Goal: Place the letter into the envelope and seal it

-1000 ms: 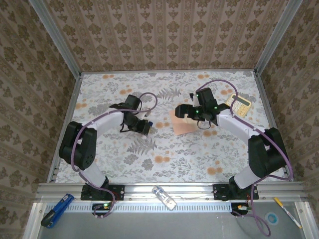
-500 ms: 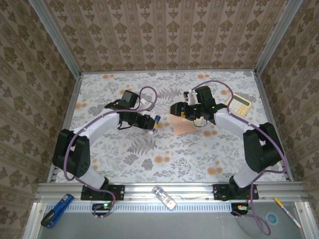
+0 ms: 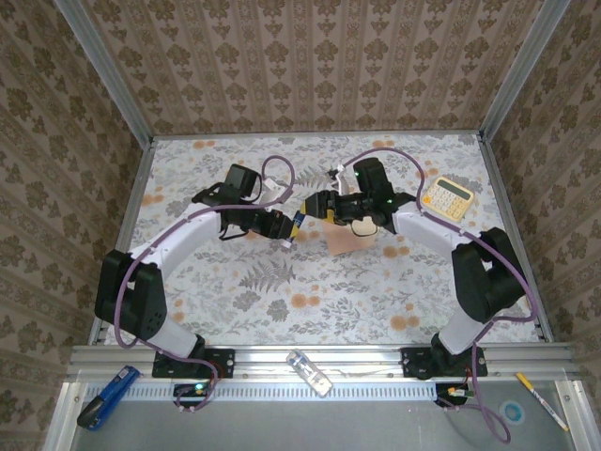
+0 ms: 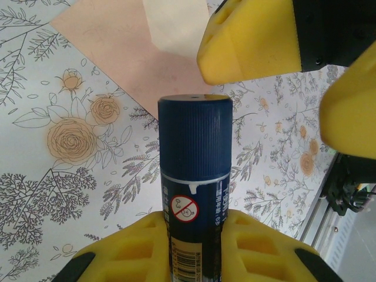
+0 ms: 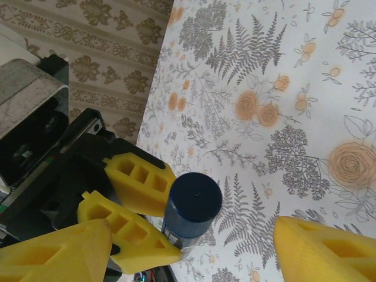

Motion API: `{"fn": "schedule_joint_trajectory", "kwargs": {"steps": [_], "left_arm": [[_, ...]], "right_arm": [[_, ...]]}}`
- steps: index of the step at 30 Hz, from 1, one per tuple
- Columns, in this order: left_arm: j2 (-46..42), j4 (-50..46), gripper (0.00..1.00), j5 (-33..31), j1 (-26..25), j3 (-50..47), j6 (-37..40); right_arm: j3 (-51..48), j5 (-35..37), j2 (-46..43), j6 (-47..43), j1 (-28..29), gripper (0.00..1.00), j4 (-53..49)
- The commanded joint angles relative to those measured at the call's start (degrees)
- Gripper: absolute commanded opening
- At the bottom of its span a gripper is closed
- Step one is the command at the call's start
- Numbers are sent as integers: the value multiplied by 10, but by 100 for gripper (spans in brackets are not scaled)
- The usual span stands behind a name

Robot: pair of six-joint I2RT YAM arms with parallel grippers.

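- Along the near rail lie a blue-handled object, a small clear bottle and a pen.
- Beyond the rail is the flower-printed worktop, with both arms reaching in over its middle.
- The envelope lies flat on the worktop near the centre, just nearer than the right tool. From the left wrist, its pale flap shows against the salmon body.
- The left tool is clamped narrow on a glue stick. It grips the barrel low down, and the dark blue cap, which is on, points toward the right tool.
- The right tool stands wide, its yellow fingers still short of the cap and not closed on it.
- A yellow calculator sits far right, well apart from the envelope.
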Motion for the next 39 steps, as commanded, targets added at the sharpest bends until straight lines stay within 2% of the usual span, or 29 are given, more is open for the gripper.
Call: {"fn": "schedule_joint_trajectory", "kwargs": {"steps": [1, 28, 39], "left_arm": [[-18, -7, 19, 18, -3, 19, 12], [-28, -1, 20, 17, -3, 14, 6], [-25, 2, 20, 19, -3, 13, 3]], "right_arm": [[22, -19, 19, 9, 7, 73, 14], [34, -28, 48, 27, 18, 37, 37], [34, -33, 51, 26, 18, 33, 40]]}}
